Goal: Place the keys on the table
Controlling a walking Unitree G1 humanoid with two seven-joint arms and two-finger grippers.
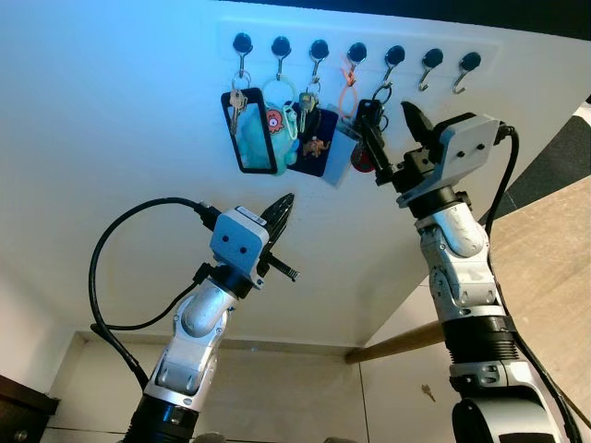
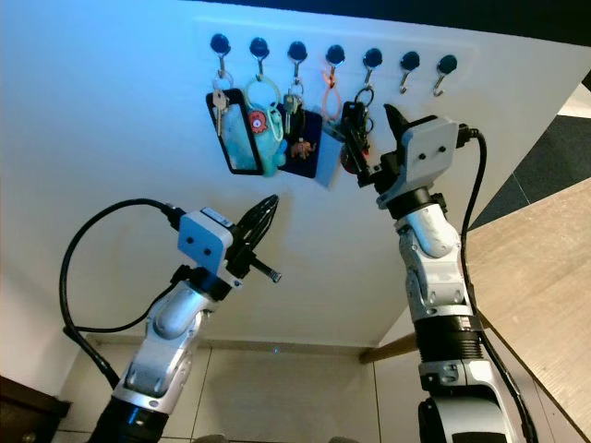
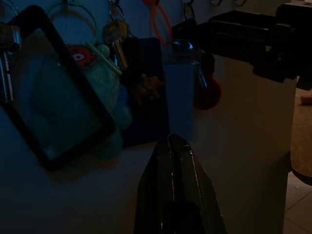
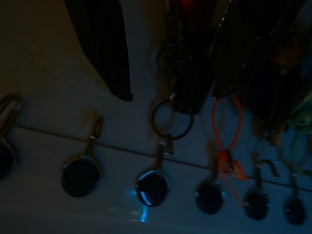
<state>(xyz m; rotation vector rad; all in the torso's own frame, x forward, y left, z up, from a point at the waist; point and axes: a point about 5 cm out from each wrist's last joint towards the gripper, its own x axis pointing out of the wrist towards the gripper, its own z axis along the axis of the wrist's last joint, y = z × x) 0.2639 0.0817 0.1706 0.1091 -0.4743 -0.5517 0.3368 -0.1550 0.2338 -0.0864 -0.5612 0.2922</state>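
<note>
- Keys (image 1: 367, 129) hanging on a ring from the fifth hook (image 1: 394, 53) of a row on the white wall (image 1: 120, 111), dark fob and red tag below; not yet lifted off.
- Wall as largest thing in view, carrying the strip of round black hooks, two at the right end bare.
- Wooden table (image 1: 554, 249) at the right edge, well apart from the hooks; destination of the task, nothing of the task set on it yet.
- Right claw (image 1: 392, 138) raised to the wall, fingers spread wide, one finger beside the dark fob, the other standing clear; seemingly bracketing the bunch, grip not closed.
- Left claw (image 1: 280, 214) held lower, away from the hooks, fingers pressed together, holding nothing.
- Neighbouring bunches to the left: black-framed card holder (image 1: 247, 137), teal plush (image 1: 282, 125), orange loop (image 1: 348, 92).
- Judgement: early stage; closing, unhooking, carrying and setting down all left.
</note>
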